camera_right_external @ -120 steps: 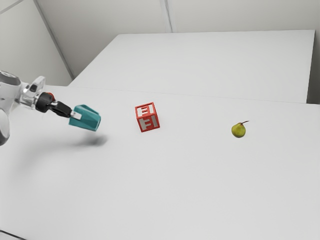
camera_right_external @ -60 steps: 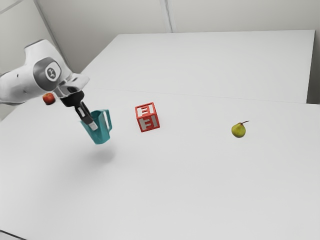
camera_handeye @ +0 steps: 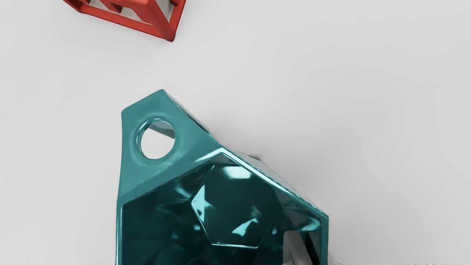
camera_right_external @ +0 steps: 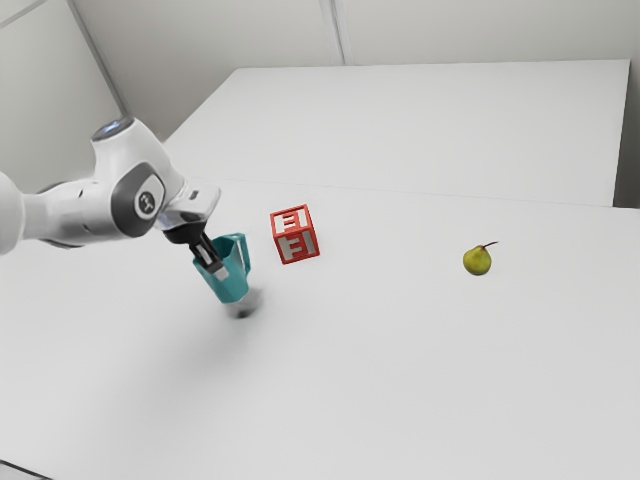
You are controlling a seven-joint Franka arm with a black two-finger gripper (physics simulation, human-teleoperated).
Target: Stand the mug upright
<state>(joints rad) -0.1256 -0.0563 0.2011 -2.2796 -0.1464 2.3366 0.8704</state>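
- The glossy teal faceted mug [camera_right_external: 234,277], mouth up but leaning, seems just above the white table [camera_right_external: 400,380], towards its end at the exterior view's left.
- Black two-finger gripper [camera_right_external: 219,272]: closed to the thickness of the mug's wall, one finger inside, the other outside, away from the handle [camera_handeye: 147,147].
- The mug looks stiff and fairly light; its smooth wall could slip or pivot in this one-sided hold.
- That flat wall near the rim suits the pinch; I'd level the base before letting go.
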